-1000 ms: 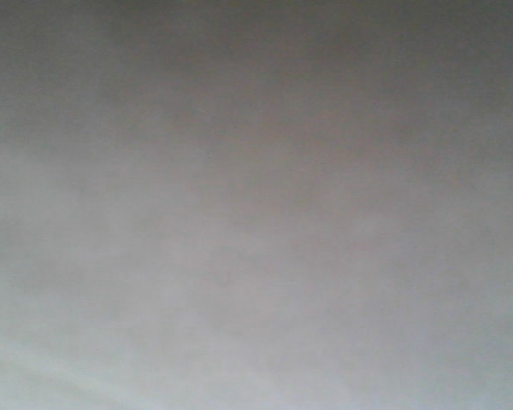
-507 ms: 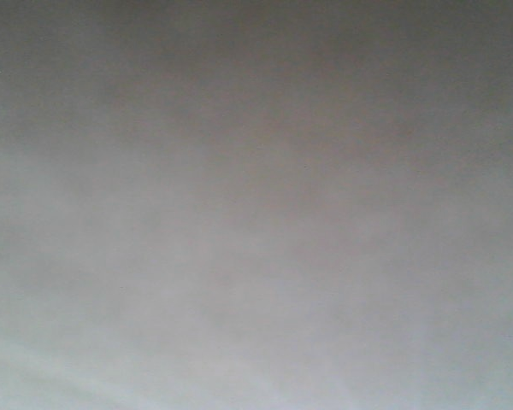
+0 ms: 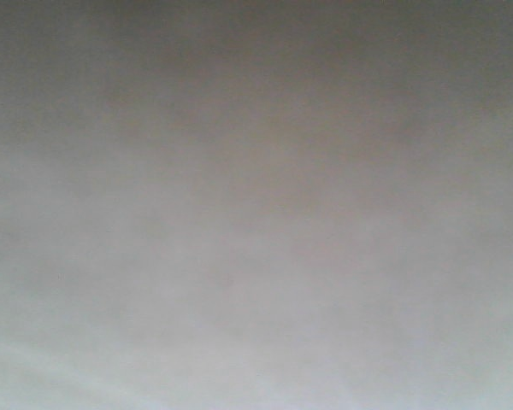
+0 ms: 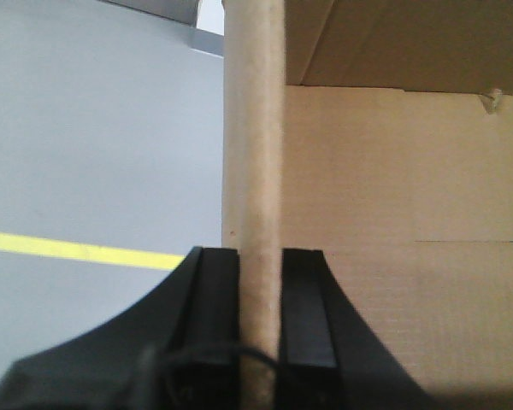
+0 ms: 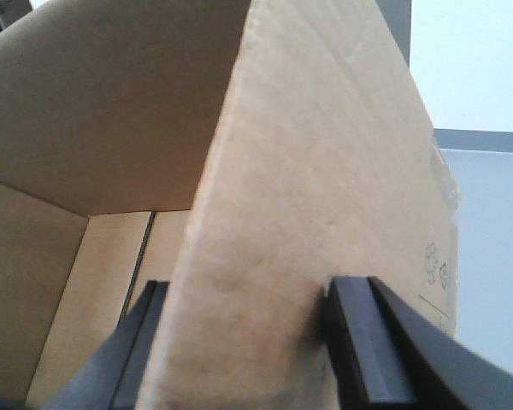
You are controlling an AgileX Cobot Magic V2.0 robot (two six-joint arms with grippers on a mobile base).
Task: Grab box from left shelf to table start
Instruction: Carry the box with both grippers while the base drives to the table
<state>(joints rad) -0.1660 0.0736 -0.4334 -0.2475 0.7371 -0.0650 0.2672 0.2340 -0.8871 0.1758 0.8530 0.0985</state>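
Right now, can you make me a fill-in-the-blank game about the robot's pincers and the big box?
1. The left pincer is shut on a wall of the cardboard ____.
2. The line on the grey floor is ____.
3. The right pincer has one finger inside the box and the other ____.
Missing words: box; yellow; outside.

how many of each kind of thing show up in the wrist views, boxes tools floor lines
box: 1
tools: 2, left tool and right tool, each with a box wall between its fingers
yellow floor line: 1
total: 4
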